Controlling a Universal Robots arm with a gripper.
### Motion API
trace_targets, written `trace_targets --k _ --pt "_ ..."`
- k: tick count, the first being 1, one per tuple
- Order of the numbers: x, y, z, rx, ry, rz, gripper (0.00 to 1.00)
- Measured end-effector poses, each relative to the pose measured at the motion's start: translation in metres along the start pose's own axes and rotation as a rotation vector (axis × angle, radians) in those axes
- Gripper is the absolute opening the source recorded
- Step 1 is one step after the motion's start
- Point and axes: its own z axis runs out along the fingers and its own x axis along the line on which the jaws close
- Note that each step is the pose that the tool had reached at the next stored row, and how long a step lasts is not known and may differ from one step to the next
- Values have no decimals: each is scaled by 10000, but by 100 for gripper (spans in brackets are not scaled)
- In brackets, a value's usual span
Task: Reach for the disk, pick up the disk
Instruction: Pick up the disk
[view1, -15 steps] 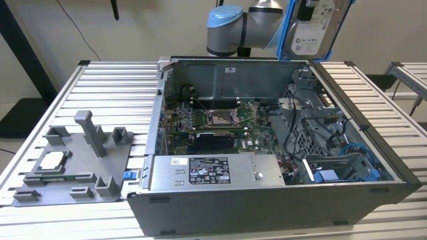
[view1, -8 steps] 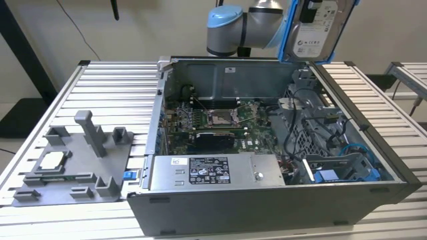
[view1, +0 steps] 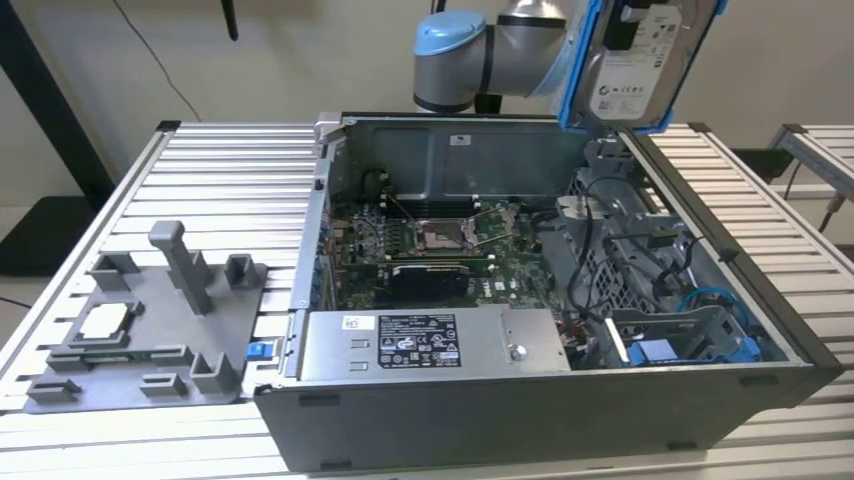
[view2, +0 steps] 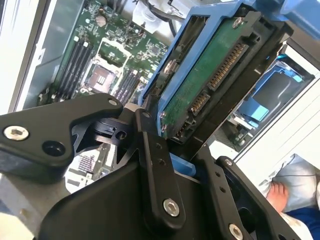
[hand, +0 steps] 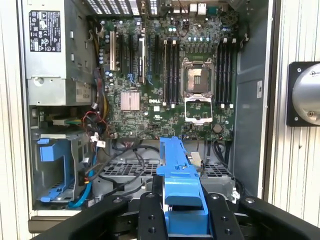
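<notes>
Far on the exterior view's left, on the slatted metal table (view1: 214, 160): a grey plastic fixture (view1: 147, 330) with upright posts, carrying a small flat square silver chip (view1: 107, 320) in one of its recesses. Just beside the fixture's near corner, a small blue tab (view1: 256, 350).

In the middle, on the same table: an open computer case (view1: 534, 410), side panel off, interior exposed. Inside, toward the exterior view's left, a green motherboard (view1: 441, 240) with its bare processor socket (view1: 438, 235); in front of it, a silver power supply (view1: 427, 345) with a white label. Further toward the exterior view's right, a grey drive cage with loose cables (view1: 627, 270), and at the near corner an empty blue plastic bracket (view1: 694, 345) seated in its bay.

Above the case's back wall: the arm (view1: 481, 55), grey with a light blue joint cap, reaching in from the top edge, wrist well clear of the chassis. Lifted high at the exterior view's upper right, tilted and hanging above the drive cage, touching nothing of the case: the disk (view1: 641, 60), silver with a white label, framed in bright blue.

In the second wrist view, clenched on the disk (view2: 210, 85): the black gripper (view2: 170, 145), one finger (view2: 152, 165) pressed against the blue carrier edge, the drive's green underside and connectors turned toward the camera. In the first wrist view, the blue carrier (hand: 180, 190) clamped edge-on between the two black fingers (hand: 150, 215), motherboard (hand: 165, 85) spread far below.
</notes>
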Motion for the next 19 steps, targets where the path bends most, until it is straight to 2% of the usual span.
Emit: trace_targets --k 6,19 --pt "93 -3 -1 -4 0 0 0" --pt "361 -29 -3 -50 2 0 0"
